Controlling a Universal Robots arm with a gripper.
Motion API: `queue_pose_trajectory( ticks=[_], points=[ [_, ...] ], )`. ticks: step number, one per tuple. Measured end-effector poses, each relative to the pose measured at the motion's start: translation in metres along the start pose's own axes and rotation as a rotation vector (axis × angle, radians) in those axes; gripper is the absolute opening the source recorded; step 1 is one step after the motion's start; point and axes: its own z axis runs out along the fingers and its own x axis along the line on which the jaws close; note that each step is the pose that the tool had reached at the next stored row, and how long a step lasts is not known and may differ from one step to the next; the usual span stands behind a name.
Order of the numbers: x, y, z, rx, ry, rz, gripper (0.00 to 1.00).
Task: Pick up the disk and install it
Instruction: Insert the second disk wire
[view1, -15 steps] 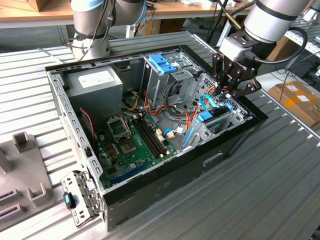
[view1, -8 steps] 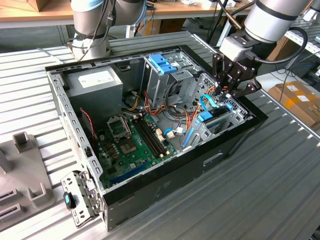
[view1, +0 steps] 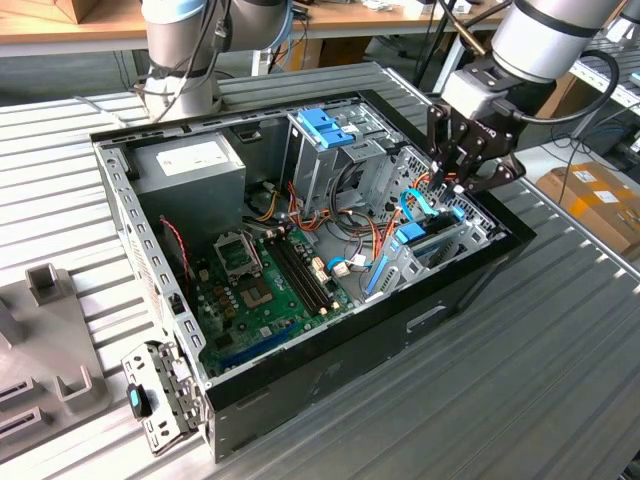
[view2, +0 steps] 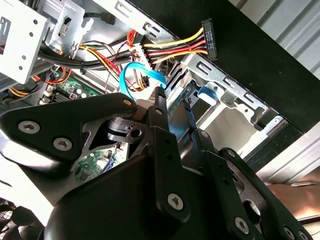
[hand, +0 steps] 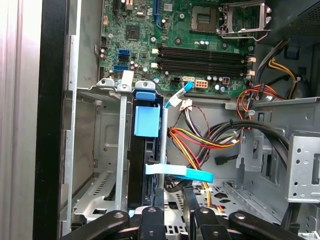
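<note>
Claw (view1: 462, 185) points straight down from the bent arm (view1: 540, 40), its fingers (hand: 152, 220) part open near the disk's (hand: 145, 150) edge, which stands upright in the computer case's (view1: 330, 360) bay.

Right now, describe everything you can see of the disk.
The disk stands on edge in the metal drive bay at the computer case's front corner. In the first wrist view it shows a dark body with a light-blue carrier rail and blue end tab facing the motherboard. The gripper sits at its near end; contact is unclear.
</note>
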Motion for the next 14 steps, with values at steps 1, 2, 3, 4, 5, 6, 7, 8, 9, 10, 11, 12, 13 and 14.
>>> queue_pose_trajectory(
  ticks=[1, 2, 3, 4, 5, 6, 7, 8, 9, 10, 11, 12, 13, 14],
  points=[
    [0.0, 0.0, -0.001, 0.0, 0.0, 0.0, 0.3],
    [0.0, 0.0, -0.0013, 0.0, -0.0002, 0.0, 0.3],
    [0.0, 0.0, -0.0014, 0.0, -0.0004, 0.0, 0.3],
    [0.0, -0.0001, -0.0014, 0.0, -0.0002, 0.0, 0.3],
    [0.0, -0.0006, -0.0016, -0.0001, 0.0001, 0.0, 0.3],
    [0.0, -0.0012, -0.0017, -0.0001, 0.0003, 0.0, 0.3],
    [0.0001, -0.0025, -0.0016, 0.0, 0.0001, 0.0, 0.3],
    [0.0002, -0.0039, -0.0016, -0.0001, 0.0, 0.0, 0.3],
    [0.0003, -0.0054, -0.0019, -0.0002, 0.0001, 0.0, 0.3],
    [0.0003, -0.0063, -0.0021, -0.0003, 0.0, 0.0, 0.3],
    [0.0004, -0.0077, -0.0023, -0.0007, -0.0001, 0.0, 0.3],
    [0.0005, -0.0098, -0.0025, -0.0013, -0.0001, 0.0, 0.3],
    [0.0006, -0.0112, -0.0027, -0.0018, 0.0, 0.0, 0.3],
    [0.0007, -0.0126, -0.0028, -0.0023, -0.0001, 0.0, 0.3]
  ],
)
